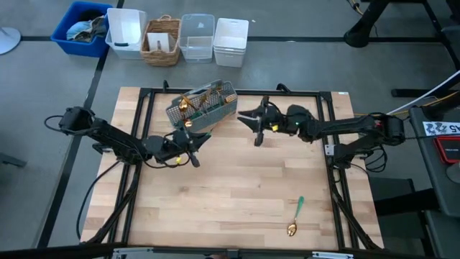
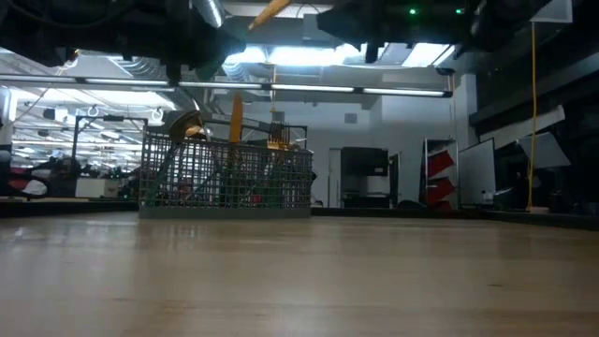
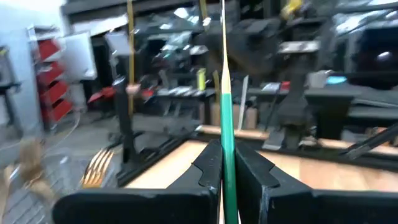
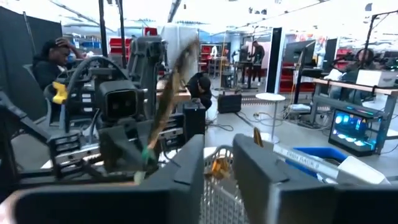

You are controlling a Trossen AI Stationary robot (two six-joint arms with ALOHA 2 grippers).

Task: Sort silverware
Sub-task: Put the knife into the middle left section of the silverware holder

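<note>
L end effector (image 3: 225, 180) clamped on teal-handled utensil (image 3: 227, 124); R end effector (image 4: 217, 165) apart, beside caddy (image 1: 203, 104).

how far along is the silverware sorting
Mostly done, it seems: several pieces already stand in the mesh caddy. In hand: the left end effector is shut on a green-handled piece beside the caddy. The right end effector hovers next to the caddy with nothing visibly between its fingers. Left: one spoon on the table.

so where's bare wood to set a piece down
Widest free patch: the front of the table, between the left gripper and the lone spoon at front right. Crowded: the back middle, where the mesh caddy and right gripper sit close.
</note>
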